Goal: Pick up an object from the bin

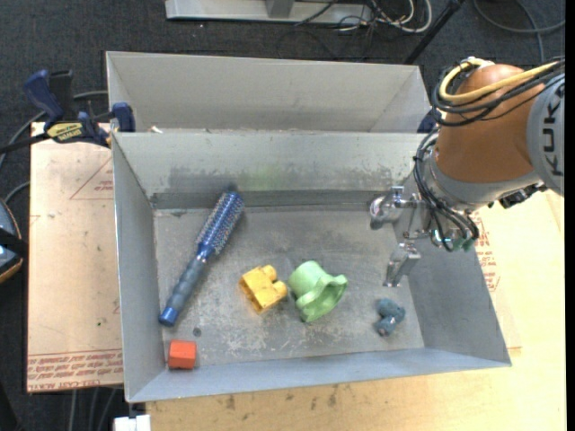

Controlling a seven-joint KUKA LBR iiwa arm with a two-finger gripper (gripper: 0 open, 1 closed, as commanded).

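lying just beside the claw (395, 277), a small grey lump (389, 316)

End effector (388, 243), fingers apart, beside grey lump (389, 315), green cup (316, 290), yellow block (261, 286), blue hairbrush (203, 253)

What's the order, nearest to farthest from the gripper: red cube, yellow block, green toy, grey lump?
From the gripper:
1. grey lump, right side
2. green toy, middle
3. yellow block, left of middle
4. red cube, bottom-left corner
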